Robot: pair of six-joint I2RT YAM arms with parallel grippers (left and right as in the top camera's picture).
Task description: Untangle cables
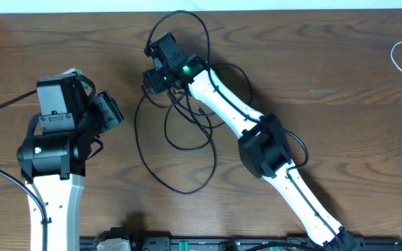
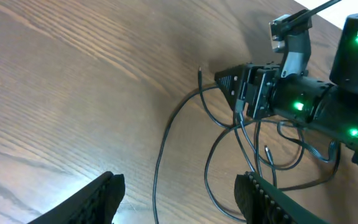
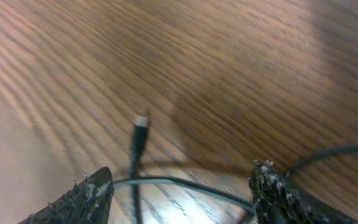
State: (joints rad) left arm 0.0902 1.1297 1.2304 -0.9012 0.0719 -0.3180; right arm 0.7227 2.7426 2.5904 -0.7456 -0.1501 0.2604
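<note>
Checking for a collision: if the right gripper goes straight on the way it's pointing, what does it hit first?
Likely the black cable crossing between the right gripper's open fingers; depth is unclear.

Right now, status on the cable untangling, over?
Left fingers open, empty. Right fingers open, straddling black cable near its plug. Black cable looped over itself; white cable apart, far corner. Right arm covers part of the loops.

Soft even light; right wrist view blurred, glare on table (image 3: 23, 124)
</note>
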